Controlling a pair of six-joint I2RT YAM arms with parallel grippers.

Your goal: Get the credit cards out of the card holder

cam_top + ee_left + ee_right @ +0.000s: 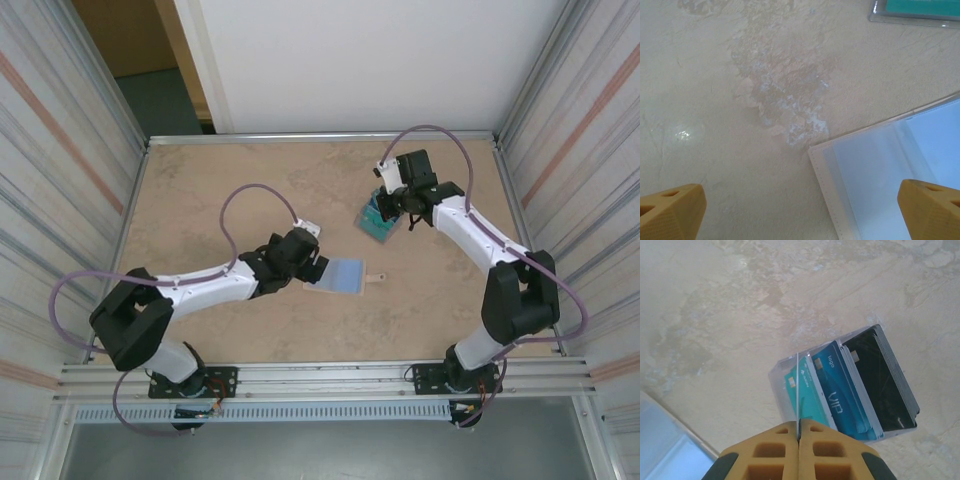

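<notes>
From above, the left gripper (318, 268) stands spread wide and empty at the edge of the open card holder (345, 275), while the right gripper (388, 212) hangs over the clear tray (378, 234). In the left wrist view, the holder's pale blue panels lie beneath the right side of that gripper's spread, and no card shows in the visible part. In the right wrist view, the right gripper is clamped tight on what looks like a thin card (798, 390) seen edge-on. The tray sits just beyond it, with teal, blue and dark credit cards (840, 390) already standing inside. Removal looks nearly done: this card awaits release, but whether others hide in the holder I cannot tell.
</notes>
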